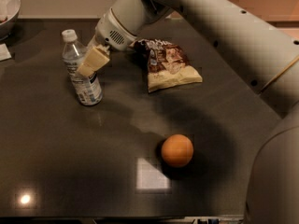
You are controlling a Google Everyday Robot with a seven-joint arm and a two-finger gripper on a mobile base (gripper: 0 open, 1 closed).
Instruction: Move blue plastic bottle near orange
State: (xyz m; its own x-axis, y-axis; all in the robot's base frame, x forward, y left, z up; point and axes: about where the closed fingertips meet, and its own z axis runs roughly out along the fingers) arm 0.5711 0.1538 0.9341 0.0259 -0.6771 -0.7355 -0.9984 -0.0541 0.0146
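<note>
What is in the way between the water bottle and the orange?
Nothing I can see. Only bare table lies between the bottle and the orange. The snack bag sits off to the side, farther back. The gripper is right at the bottle.

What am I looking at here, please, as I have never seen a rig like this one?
This is a single camera's picture, looking down on a dark glossy table. The big cream-coloured arm reaching in from the upper right belongs to a mobile robot. Its tool, the grasping part, is at the small clear bluish plastic bottle with a white cap, at the upper left. Whether it actually grips the bottle cannot be told. A round orange fruit lies nearer the front, well apart from the bottle. A brown-and-cream snack bag lies farther back.
</note>
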